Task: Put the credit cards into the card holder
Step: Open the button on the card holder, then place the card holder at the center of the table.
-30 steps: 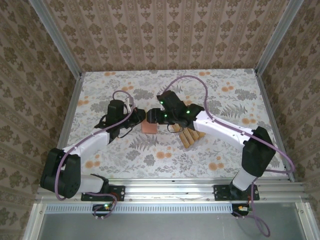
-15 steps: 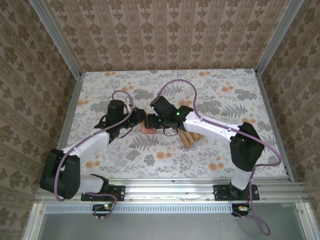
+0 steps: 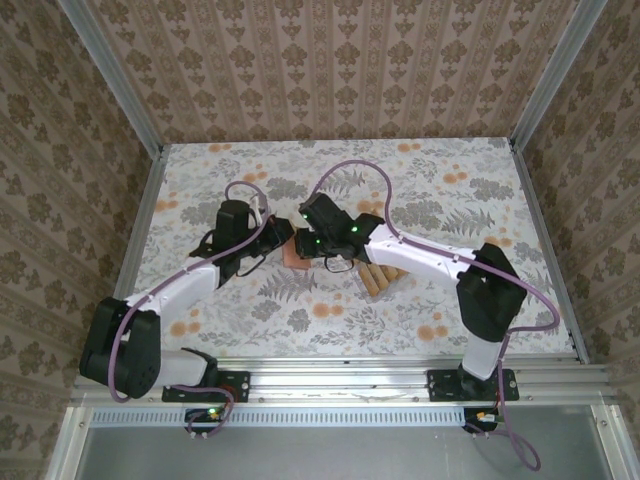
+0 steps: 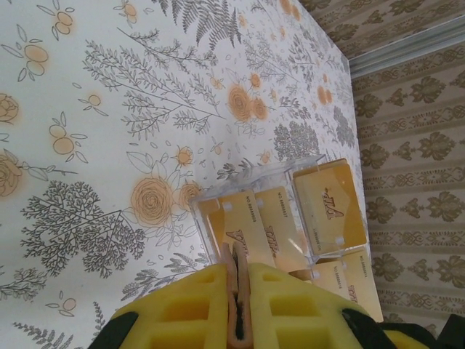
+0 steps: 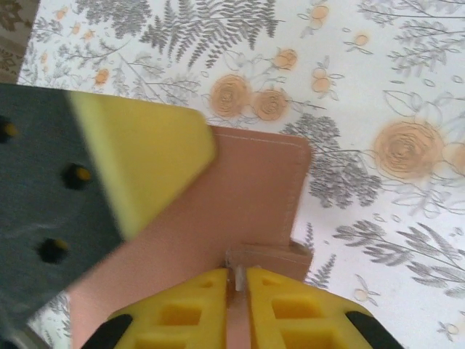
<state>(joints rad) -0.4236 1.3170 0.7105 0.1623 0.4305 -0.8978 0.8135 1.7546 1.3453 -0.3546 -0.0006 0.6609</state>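
Near the middle of the flowered table (image 3: 430, 185), the card holder (image 3: 297, 259) lies between the two grippers, with the credit cards (image 3: 380, 277) in an overlapping row just beside it on the right arm's side. The left gripper (image 4: 236, 287) has its yellow pads pressed together on a thin salmon edge of the holder. The right gripper (image 5: 236, 287) is closing in on another thin flap edge, jaws nearly touching. The holder looks light, soft and floppy, likely to fold or slide unless one flap is pinned, so its stitched edges seem the sensible hold. A clear plastic sleeve (image 4: 251, 229) holds some of the cards. The cards look stiff, thin and slick; lifting a short edge would probably give the best purchase.
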